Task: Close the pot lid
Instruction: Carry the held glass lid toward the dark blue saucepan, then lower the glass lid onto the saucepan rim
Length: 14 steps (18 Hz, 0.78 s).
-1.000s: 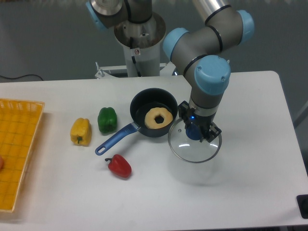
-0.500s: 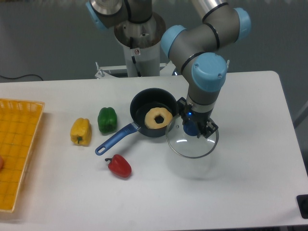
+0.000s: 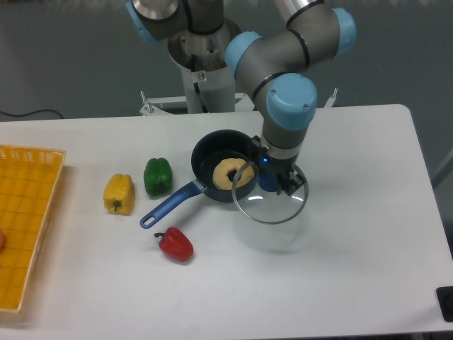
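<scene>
The dark navy pot (image 3: 212, 154) sits mid-table with its blue handle (image 3: 170, 205) pointing down-left and a yellow ring-shaped piece inside. My gripper (image 3: 271, 181) is shut on the blue knob of the glass lid (image 3: 272, 205), which hangs above the table just right of the pot. The lid's left rim overlaps the pot's right edge in this view. The pot's opening is mostly uncovered.
A green pepper (image 3: 157, 176) and a yellow pepper (image 3: 119, 193) lie left of the pot, and a red pepper (image 3: 175, 244) lies below the handle. A yellow basket (image 3: 21, 219) stands at the table's left edge. The robot base (image 3: 205, 64) rises behind the pot.
The gripper has carried the lid level to the left, from above the table right of the pot to where its rim overlaps the pot's right edge.
</scene>
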Each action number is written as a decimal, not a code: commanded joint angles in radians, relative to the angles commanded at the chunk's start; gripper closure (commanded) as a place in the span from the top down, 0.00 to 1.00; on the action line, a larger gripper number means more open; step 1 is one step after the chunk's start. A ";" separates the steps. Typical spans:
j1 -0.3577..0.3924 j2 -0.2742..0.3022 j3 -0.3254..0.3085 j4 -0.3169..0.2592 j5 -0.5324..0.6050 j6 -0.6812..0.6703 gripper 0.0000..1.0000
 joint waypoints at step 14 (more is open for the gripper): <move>-0.048 0.087 -0.104 -0.008 0.015 0.028 0.49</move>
